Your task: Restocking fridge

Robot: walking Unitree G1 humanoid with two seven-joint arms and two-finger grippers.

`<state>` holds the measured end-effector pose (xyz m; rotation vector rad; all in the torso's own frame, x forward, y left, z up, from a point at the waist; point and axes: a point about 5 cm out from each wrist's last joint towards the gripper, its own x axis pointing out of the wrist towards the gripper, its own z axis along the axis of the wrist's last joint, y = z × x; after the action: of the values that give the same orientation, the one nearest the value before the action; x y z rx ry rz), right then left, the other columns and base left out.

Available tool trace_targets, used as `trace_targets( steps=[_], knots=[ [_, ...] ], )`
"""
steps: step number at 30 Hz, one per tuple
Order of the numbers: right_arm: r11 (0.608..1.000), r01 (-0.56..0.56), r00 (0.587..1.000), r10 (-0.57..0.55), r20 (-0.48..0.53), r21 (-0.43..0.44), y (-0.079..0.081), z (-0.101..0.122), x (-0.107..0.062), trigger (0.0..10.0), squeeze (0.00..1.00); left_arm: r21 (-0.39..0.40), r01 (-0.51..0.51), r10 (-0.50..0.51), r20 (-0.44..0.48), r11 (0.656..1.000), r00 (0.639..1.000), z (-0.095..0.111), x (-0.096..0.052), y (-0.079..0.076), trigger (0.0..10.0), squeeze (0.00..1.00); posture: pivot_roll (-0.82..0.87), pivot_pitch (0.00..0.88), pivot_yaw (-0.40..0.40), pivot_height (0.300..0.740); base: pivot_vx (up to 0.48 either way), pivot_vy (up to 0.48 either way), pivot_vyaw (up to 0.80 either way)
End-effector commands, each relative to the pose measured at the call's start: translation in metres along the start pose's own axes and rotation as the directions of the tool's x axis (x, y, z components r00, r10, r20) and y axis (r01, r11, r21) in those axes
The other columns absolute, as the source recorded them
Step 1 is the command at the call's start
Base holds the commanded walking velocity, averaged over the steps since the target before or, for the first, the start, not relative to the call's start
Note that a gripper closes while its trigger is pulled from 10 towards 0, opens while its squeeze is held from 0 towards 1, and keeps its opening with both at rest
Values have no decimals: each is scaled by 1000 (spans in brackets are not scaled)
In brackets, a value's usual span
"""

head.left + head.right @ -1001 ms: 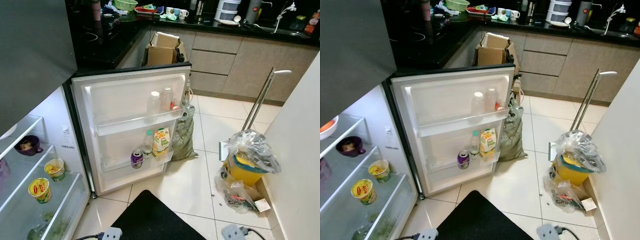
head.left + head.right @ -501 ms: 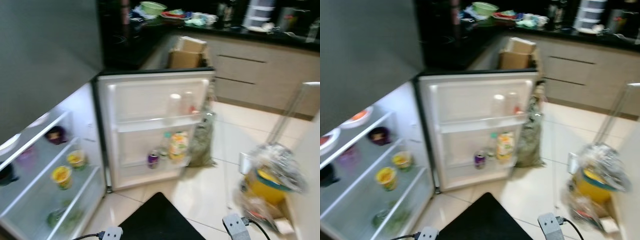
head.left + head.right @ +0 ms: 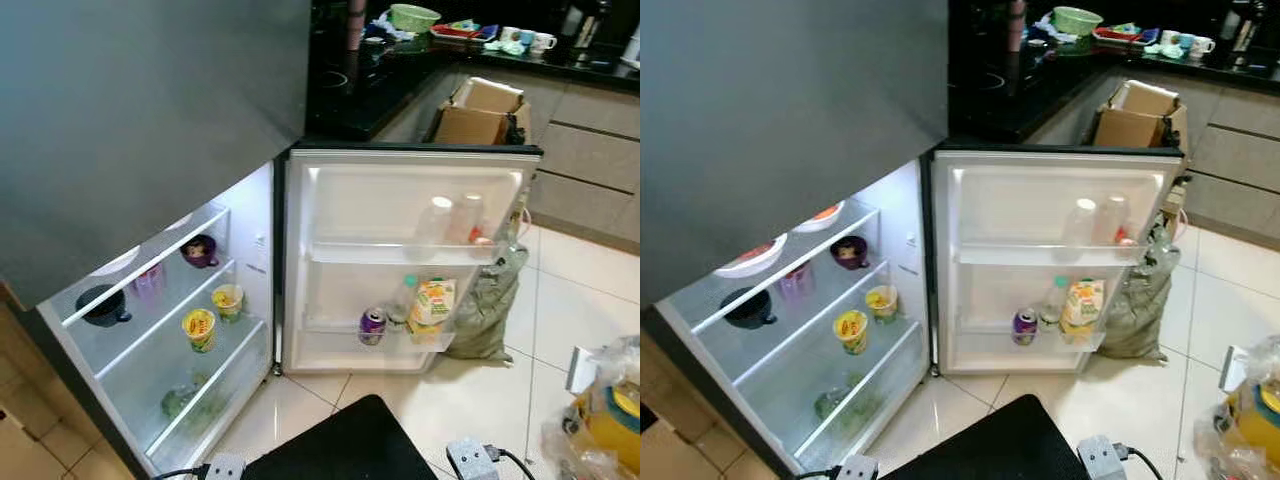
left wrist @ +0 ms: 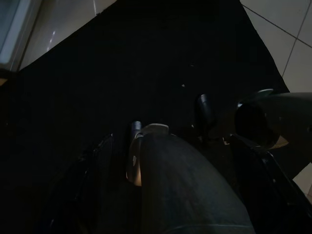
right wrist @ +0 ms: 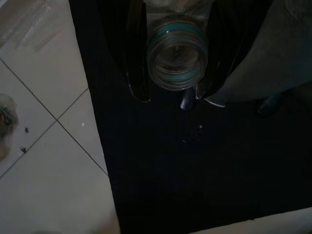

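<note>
The fridge (image 3: 150, 120) is standing open at the left of the head views, its door (image 3: 410, 190) swung wide across the centre of the frame. On the door's upper rack two pale bottles (image 3: 452, 218) are standing side by side; on the lower rack a purple can (image 3: 372, 325), a clear bottle (image 3: 403, 300) and a juice carton (image 3: 432, 303) are sitting in a row. Inside, at lower left, a dark mug (image 3: 103, 305) and a purple bowl (image 3: 200, 250) are resting on the upper glass shelves, two yellow cups (image 3: 212, 315) are sitting on the shelf below, and greens (image 3: 180, 400) are lying in the bottom drawer. In the right wrist view the right claw (image 5: 170, 95) is gripping a clear jar (image 5: 178, 53) with a teal band, its mouth facing the camera, above the black mat (image 5: 195, 161) and pale floor tiles (image 5: 44, 122). The left wrist view is very dark: the left claw (image 4: 168, 129) is hanging over the same mat, and whether its fingers are parted or together cannot be told. A cardboard box (image 3: 480, 110) is standing behind the door at upper right, below the dark tabletop (image 3: 400, 70). A bagged yellow bucket (image 3: 610, 420) is sitting at lower right.
</note>
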<state>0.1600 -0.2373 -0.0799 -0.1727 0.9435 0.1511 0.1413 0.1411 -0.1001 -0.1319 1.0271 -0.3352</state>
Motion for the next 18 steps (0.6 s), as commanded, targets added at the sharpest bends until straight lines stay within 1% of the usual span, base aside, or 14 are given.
trace_targets(
  steps=[1,6,14,18],
  knots=[
    [1000,0,1000,-1,20,14,0,4,1,10000,0,11,6,-6,-12,1000,1000,-3,0,-2,10000,0,-69,0,-71,740,0,0,763],
    [1000,-4,999,3,34,14,1,8,2,10000,0,3,4,-4,-13,1000,1000,-4,0,-2,10000,0,-65,0,-71,740,0,0,756],
    [1000,-6,1000,5,30,14,2,6,2,10000,0,0,4,-4,-11,1000,1000,-3,0,-1,10000,0,-64,0,-71,740,0,0,756],
    [1000,21,1000,-21,21,-1,1,5,2,10000,0,-2,2,-2,-17,1000,1000,-5,-1,-1,10000,0,-64,0,-71,740,0,0,0]
  ],
)
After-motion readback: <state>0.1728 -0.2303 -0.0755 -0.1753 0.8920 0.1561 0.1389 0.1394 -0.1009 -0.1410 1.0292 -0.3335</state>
